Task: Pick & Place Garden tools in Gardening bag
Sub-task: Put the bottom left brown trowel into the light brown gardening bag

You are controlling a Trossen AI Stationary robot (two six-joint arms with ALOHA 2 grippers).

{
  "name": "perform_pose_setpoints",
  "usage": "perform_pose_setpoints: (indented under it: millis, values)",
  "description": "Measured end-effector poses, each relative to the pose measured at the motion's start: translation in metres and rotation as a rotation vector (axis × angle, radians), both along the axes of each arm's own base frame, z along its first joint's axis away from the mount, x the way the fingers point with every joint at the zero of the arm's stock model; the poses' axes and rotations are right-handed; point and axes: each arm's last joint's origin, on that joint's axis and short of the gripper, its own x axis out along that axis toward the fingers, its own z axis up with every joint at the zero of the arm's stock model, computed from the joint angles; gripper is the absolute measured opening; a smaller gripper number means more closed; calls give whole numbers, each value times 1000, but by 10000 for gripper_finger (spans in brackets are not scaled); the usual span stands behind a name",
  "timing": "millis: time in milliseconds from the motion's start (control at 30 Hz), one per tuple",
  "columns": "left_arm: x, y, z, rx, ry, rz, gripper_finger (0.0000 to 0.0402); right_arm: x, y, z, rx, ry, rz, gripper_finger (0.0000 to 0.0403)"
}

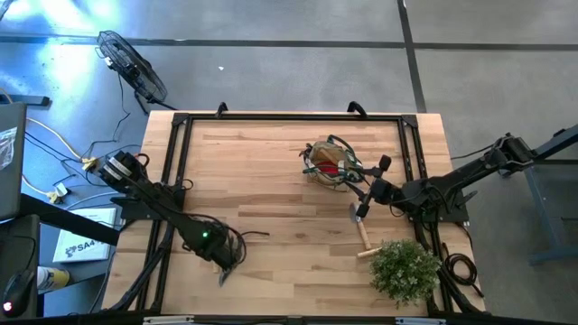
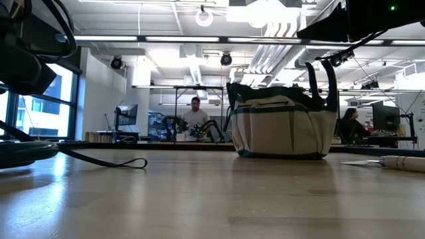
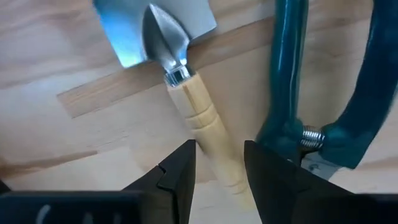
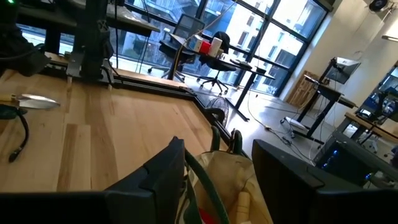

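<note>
1. Left gripper (image 3: 217, 168) sits low at the near-left part of the pale wood-plank table (image 1: 271, 181), fingers parted around the pale wooden handle of a metal-bladed trowel (image 3: 186, 93); the trowel lies flat on the wood.
2. Teal-handled pruning shears (image 3: 323, 106) lie just beside that trowel handle, touching the table.
3. A thin dark cord loop (image 2: 113, 159) trails on the table near the left arm.
4. Right gripper (image 4: 217, 180) hovers over the round olive-tan fabric gardening bag with dark green trim (image 1: 332, 162); fingers parted, a dark green loop handle runs between them, cannot tell if it is gripped.
5. Bag stands upright at the table's far-right part, something red inside.
6. A second trowel with pale wooden handle (image 1: 361, 231) lies flat near the bag, between it and the bushy green plant (image 1: 405, 269) at the near-right corner.
7. Low view: a person (image 2: 195, 119) stands in the room far behind the table.
</note>
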Motion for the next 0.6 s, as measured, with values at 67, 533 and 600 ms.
perform_pose_setpoints:
  millis: [67, 533, 600]
  values:
    - [0, 0, 0, 6, 2, 1, 129, 0, 0, 0, 0, 0, 4, 179]
    - [1, 0, -2, 35, -18, 17, 129, 0, 1, -1, 2, 12, 36, 179]
    - [2, 0, -3, 36, -14, 32, 129, 0, 1, -1, 7, 11, 44, 179]
